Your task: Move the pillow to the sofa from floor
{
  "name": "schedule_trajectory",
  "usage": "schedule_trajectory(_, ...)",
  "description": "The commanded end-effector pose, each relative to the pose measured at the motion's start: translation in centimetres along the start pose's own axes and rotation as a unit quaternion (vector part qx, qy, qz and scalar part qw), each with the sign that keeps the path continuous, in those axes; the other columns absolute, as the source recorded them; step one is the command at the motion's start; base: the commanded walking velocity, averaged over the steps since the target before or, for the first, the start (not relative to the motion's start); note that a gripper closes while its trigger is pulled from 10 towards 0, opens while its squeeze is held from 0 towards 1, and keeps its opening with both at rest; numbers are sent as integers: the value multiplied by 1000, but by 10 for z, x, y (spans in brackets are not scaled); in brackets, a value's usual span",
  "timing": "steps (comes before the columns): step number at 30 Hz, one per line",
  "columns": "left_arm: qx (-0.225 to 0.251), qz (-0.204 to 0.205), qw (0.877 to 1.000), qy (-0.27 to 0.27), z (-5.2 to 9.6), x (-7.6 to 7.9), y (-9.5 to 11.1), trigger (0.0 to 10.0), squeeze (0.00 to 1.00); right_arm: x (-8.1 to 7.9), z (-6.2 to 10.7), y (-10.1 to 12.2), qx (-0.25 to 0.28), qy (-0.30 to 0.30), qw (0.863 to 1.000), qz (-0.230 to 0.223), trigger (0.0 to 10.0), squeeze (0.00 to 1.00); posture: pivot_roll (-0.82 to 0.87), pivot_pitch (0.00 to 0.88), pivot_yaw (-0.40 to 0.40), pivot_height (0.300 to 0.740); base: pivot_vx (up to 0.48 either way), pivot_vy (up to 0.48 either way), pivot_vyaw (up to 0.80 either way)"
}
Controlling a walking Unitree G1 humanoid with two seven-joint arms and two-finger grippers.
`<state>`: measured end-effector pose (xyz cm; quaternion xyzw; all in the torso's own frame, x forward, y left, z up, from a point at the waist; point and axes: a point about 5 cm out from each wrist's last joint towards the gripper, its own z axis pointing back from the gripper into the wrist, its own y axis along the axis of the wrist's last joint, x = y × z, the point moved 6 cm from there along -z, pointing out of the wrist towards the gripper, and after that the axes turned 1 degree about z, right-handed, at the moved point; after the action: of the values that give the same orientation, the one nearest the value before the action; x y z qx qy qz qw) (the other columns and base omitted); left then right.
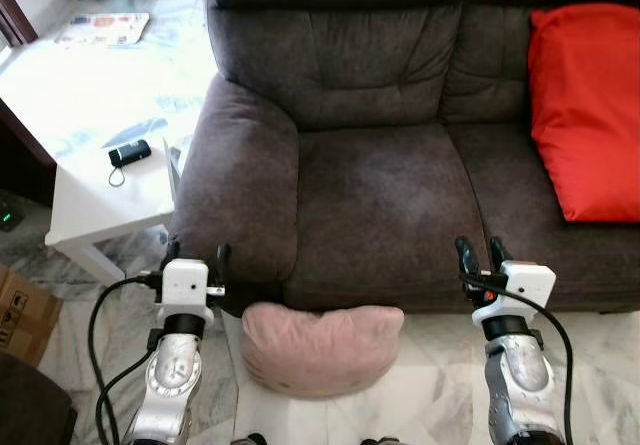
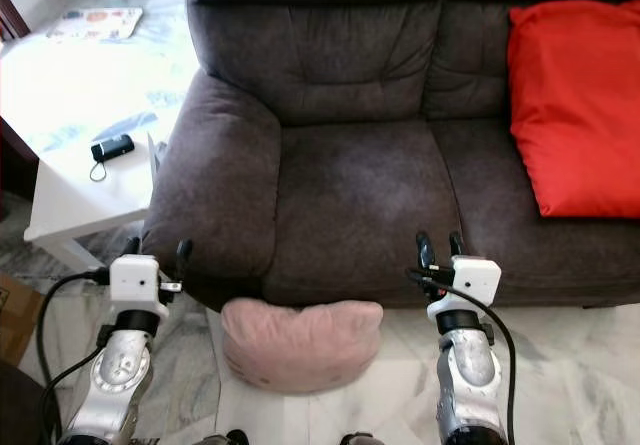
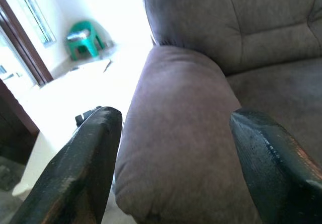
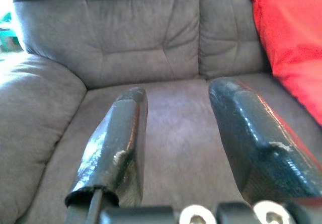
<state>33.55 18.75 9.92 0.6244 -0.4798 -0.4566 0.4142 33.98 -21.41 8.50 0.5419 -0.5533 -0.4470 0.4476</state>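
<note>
Pillow: pink pillow lies on the floor, pressed against the sofa front, between my two arms.
Left gripper: left gripper hovers by the sofa arm, fingers spread wide, holding nothing.
Right gripper: right gripper hangs over the seat edge, fingers parted, holding nothing.
Risk: I judge the grippers sit on either side of the pillow; reaching down blind could pinch only loose fabric, and the soft pillow may sag and slip out.
Surroundings: red cushion fills the far seat; white table with a small black device stands just beside my left arm, which could clip it.
</note>
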Motion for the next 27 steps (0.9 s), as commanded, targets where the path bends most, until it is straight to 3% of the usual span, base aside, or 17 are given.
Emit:
schedule_trajectory(1, -10, -11, 1000, -3, 6, 1, -3, 10000, 0, -5, 1, 10, 14, 17, 1000, 2, 10000, 0, -87, 176, -20, 740, 0, 0, 0)
schedule_trajectory(6, -17, -8, 1000, -3, 5, 5, -4, 10000, 0, -10, 0, 15, 17, 43, 999, 8, 10000, 0, -100, 150, -24, 740, 0, 0, 0)
schedule_trajectory(13, -13, 0, 1000, 0, -2, 8, 2, 10000, 0, -2, -8, 20, 15, 16, 1000, -2, 10000, 0, -89, 108, -28, 740, 0, 0, 0)
schedule_trajectory(27, -8, -4, 1000, -3, -11, 6, 5, 10000, 0, -3, -13, 25, 23, 5, 1000, -10, 10000, 0, -72, 16, -5, 740, 0, 0, 0)
